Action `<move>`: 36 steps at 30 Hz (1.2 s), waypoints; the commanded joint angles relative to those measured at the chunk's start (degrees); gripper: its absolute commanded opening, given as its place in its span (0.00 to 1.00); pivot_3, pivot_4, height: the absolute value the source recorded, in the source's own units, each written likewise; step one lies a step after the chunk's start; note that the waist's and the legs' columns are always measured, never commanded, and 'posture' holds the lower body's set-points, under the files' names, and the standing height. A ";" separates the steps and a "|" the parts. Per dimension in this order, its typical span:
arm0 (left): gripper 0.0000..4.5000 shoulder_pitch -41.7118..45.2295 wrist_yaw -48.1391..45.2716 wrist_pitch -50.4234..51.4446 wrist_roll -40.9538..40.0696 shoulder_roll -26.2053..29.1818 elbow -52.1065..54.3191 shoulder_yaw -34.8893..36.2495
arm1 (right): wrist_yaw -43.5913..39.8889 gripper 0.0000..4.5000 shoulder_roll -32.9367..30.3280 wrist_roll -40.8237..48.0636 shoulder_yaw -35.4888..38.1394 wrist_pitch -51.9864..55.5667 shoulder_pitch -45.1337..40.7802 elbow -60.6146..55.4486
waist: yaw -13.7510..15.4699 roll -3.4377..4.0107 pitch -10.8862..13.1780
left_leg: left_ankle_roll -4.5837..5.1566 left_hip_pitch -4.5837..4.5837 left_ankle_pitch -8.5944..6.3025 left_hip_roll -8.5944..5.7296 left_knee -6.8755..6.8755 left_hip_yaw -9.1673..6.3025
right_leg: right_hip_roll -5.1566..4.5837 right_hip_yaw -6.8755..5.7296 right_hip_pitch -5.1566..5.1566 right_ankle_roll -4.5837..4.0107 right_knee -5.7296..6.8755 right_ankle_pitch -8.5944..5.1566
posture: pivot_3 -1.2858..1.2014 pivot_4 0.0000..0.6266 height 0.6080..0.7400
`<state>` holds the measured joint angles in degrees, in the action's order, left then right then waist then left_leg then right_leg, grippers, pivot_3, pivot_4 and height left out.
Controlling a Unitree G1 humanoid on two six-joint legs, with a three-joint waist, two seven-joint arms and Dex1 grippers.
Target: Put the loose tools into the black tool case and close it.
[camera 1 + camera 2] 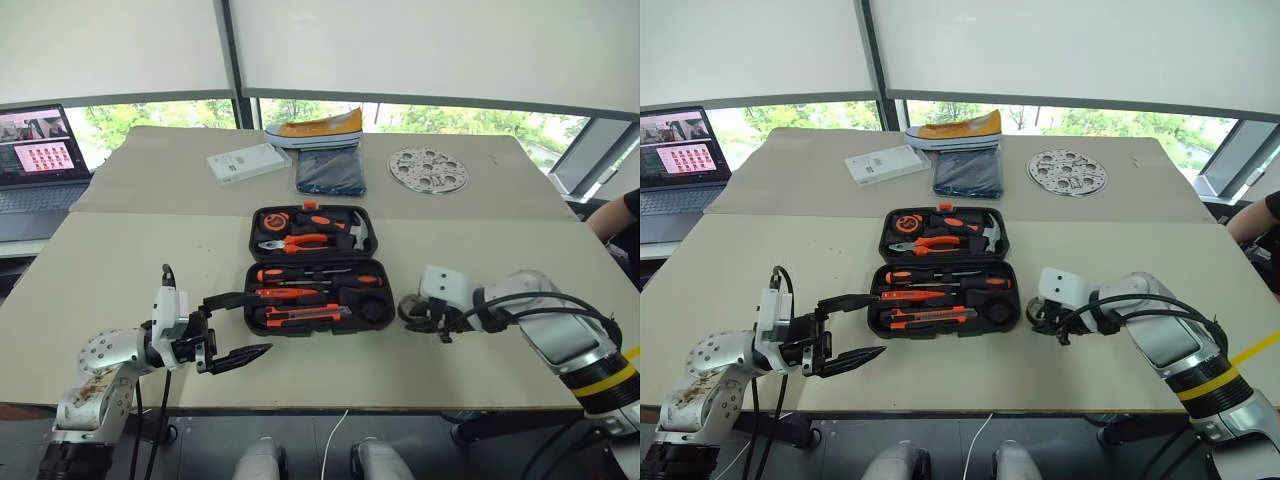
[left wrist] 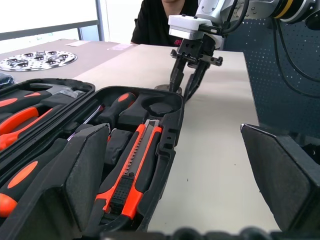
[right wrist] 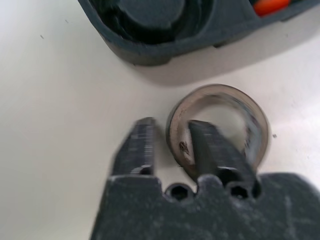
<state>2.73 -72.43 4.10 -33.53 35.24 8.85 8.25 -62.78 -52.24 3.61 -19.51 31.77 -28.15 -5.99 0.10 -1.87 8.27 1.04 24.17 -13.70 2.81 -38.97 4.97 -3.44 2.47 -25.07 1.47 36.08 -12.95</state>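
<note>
Item: tape roll (image 3: pixel 218 131), last loose tool, flat on the table (image 1: pixel 120 260) just beside the open black tool case's (image 1: pixel 318 322) right corner. I have the right gripper (image 3: pixel 170 146) open astride its rim, one finger inside the ring. Next, I judge: lift, drop into the round slot. Left gripper (image 1: pixel 236 326) spread wide, near the case's left edge. Beyond: folded cloth (image 1: pixel 331 170), shoe (image 1: pixel 314 128), perforated metal disc (image 1: pixel 428 170), laptop (image 1: pixel 38 160); none obstructing.

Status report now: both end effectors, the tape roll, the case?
Left end effector open, beside the black tool case. Right end effector open astride the rim of the tape roll, one finger inside the ring. Roll on the table, beside the open case.
</note>
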 commanded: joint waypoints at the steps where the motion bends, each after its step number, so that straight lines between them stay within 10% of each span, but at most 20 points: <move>1: 1.00 1.15 0.50 0.62 -1.24 0.16 2.41 -0.07 | -2.52 0.01 -3.87 1.65 5.25 0.80 -0.70 -1.27 | 0.10 0.00 0.00 | 0.00 0.00 0.00 -0.01 0.00 0.00 | 0.00 0.00 0.01 0.00 0.00 0.00 | 0.52 0.24 1.00; 11: 1.00 1.71 2.84 1.18 -0.88 -0.33 2.28 0.51 | -5.00 0.01 8.48 20.18 9.57 20.26 -13.36 -8.55 | -1.28 0.00 0.00 | 0.00 -0.23 0.00 0.15 0.05 -0.22 | 0.22 0.06 0.07 -0.17 0.14 0.07 | 0.52 0.24 1.00; 30: 1.00 0.24 3.27 -0.17 0.80 2.13 1.52 1.78 | -1.83 0.01 9.21 13.10 -3.05 22.14 -11.36 -2.80 | -0.47 0.00 0.00 | -0.01 -0.16 0.01 0.04 0.01 -0.01 | 0.04 -0.05 0.07 -0.12 0.12 0.06 | 0.52 0.24 1.00; 36: 1.00 0.08 4.82 1.46 0.52 2.14 1.92 2.22 | -2.91 0.46 7.44 12.82 -2.04 19.71 -10.72 -2.94 | -0.52 0.00 0.00 | -0.01 -0.16 0.01 0.03 0.01 0.00 | 0.03 -0.04 0.07 -0.11 0.11 0.07 | 0.52 0.24 1.00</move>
<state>2.63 -68.91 5.09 -32.39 36.78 10.07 8.89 -64.76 -43.12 16.06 -22.94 52.88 -39.17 -7.70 -0.41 -1.88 8.28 1.03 24.00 -13.69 2.84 -38.97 4.98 -3.41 2.42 -25.00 1.36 36.19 -12.88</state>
